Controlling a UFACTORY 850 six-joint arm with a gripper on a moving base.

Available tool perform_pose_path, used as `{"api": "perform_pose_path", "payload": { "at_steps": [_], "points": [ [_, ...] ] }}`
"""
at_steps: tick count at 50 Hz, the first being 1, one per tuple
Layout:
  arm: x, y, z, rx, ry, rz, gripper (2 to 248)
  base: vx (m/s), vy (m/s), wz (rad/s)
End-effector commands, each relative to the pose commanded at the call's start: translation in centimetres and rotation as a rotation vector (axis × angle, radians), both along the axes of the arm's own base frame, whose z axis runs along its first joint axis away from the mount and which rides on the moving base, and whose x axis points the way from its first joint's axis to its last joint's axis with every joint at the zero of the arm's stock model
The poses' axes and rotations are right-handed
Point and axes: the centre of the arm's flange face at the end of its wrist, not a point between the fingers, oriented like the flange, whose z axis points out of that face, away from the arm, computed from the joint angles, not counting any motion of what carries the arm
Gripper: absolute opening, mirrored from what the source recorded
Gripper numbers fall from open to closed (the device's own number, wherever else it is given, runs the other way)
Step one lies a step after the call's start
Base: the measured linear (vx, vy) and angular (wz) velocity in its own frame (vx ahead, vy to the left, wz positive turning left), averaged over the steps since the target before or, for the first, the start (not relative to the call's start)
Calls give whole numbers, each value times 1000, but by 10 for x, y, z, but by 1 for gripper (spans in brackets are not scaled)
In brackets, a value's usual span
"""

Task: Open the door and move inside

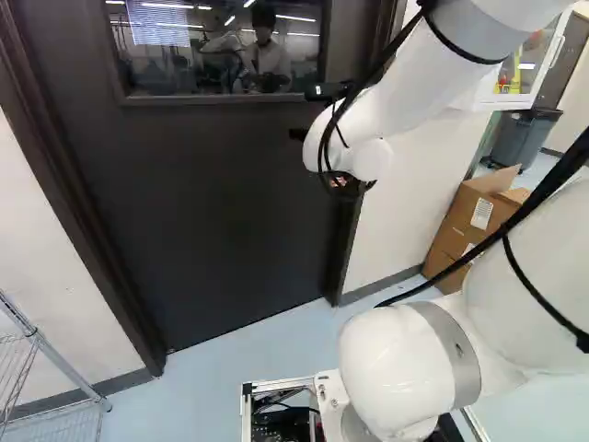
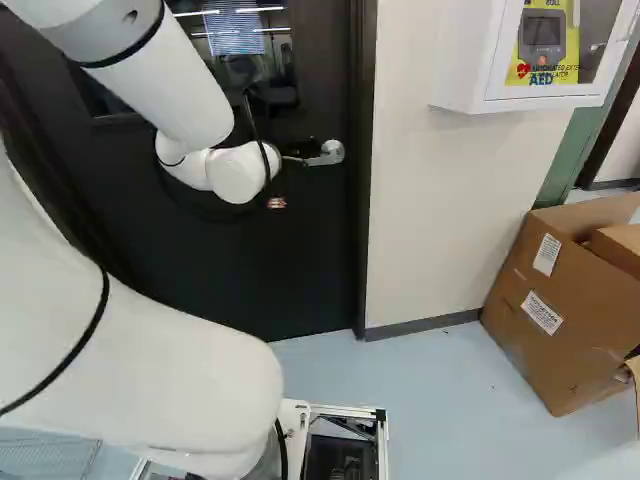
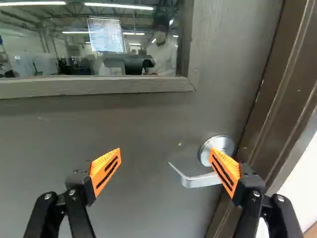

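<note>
Lever handle (image 3: pixel 198 181): silver, on the door (image 2: pixel 300 240), near its edge by the door frame (image 3: pixel 277 99); the lever sticks out sideways from its round plate, roughly level, free end away from that frame
Door: dark and shut, stretching mostly to the left of the lever handle in the right base view
Door window (image 3: pixel 94 44): set in the door, higher than the lever handle and off to its hinge side
Gripper (image 2: pixel 277 202): spread wide, nothing between its orange pads (image 3: pixel 105 171); it faces the lever handle; one finger overlaps the handle's plate in the wrist view, the other stands well apart from the lever; whether the near one touches, I cannot tell
Arm (image 2: pixel 165 75): white, bent, its wrist near the lever handle, to its left in the right base view
Wall cabinet (image 2: pixel 470 60): white, to the right of the lever handle and higher, in the right base view
Cardboard boxes (image 2: pixel 550 310): on the floor, lower than the lever handle and to its right in the same view
Wire rack (image 1: pixel 57 368): low and well to the left of the lever handle, in the left base view
</note>
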Motion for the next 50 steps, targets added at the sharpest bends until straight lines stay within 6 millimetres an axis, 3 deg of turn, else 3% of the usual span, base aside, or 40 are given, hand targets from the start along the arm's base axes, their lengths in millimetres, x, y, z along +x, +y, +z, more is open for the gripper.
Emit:
{"api": "perform_pose_path", "payload": {
  "at_steps": [14, 50],
  "points": [
    [2, 1, -2, 0, 11, 2, 247, 0, 0, 0],
    [10, 7, -37, -5, 96, 17, 247, 0, 0, 0]
  ]
}}
